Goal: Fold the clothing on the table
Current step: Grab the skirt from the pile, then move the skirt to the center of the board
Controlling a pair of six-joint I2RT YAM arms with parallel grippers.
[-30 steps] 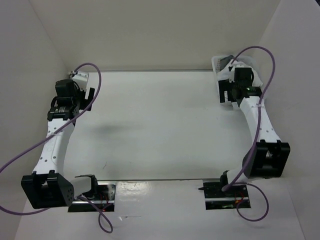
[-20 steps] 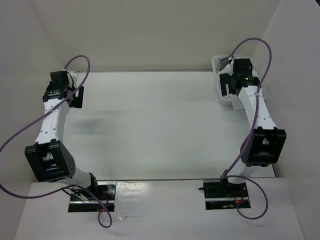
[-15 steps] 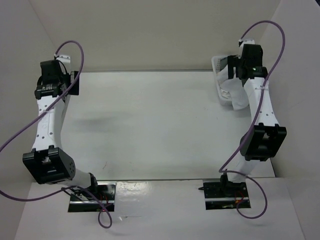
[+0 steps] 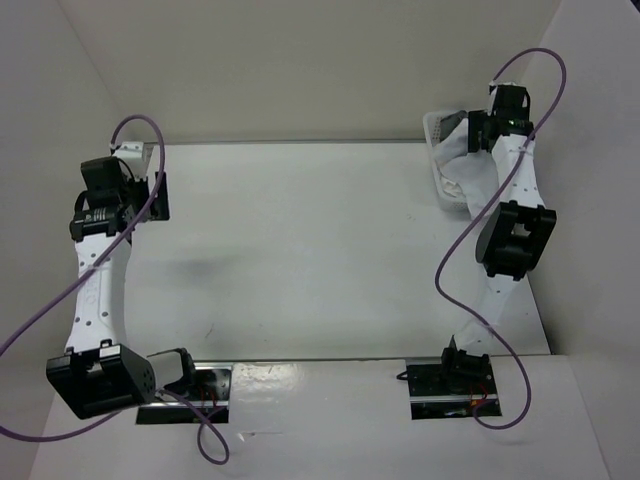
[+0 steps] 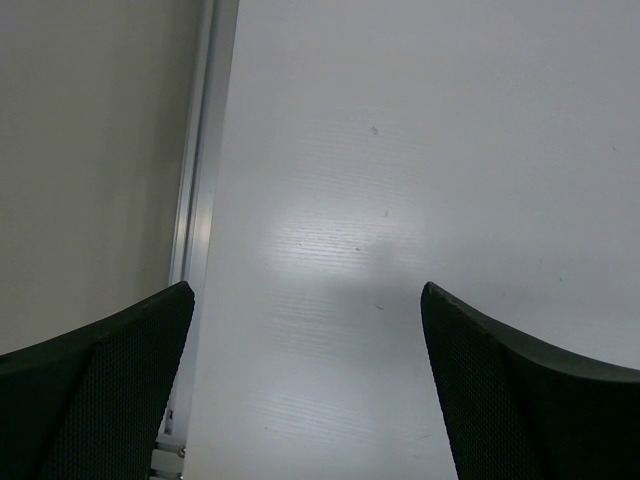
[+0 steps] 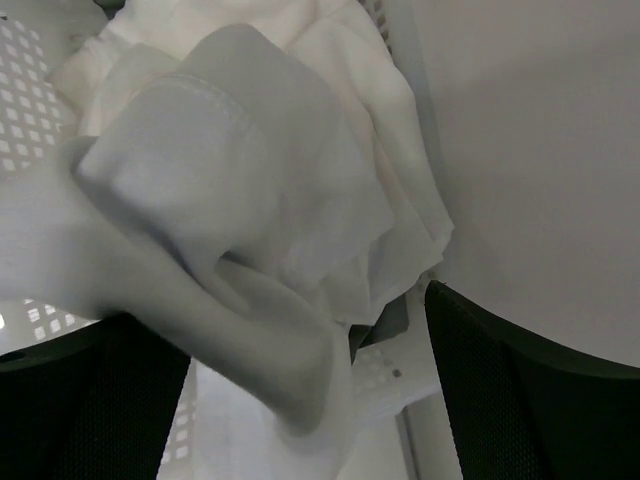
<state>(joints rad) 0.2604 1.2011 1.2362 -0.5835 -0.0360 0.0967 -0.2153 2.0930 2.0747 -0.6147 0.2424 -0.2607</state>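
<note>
Both wide open: left end effector (image 5: 306, 288), right end effector (image 6: 302, 322).

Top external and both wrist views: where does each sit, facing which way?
Top external: above, behind the bases, looking down on the matte white tabletop; both arms show.
Left wrist: on the left arm, facing tabletop beside its metal edge rail; open left pincer shows.
Right wrist: on the right arm, facing crumpled white fabric clothing in the white plastic lattice basket; open right pincer shows.
Shared: top and right wrist show that basket.

L arm (image 4: 93, 285) & R arm (image 4: 512, 175) are showing white shells w/ black joints, black mesh-textured fingers (image 5: 95, 395), purple cables (image 4: 438, 278) trailing to mounts (image 4: 445, 385) at table's (image 4: 300, 250) near edge.
</note>
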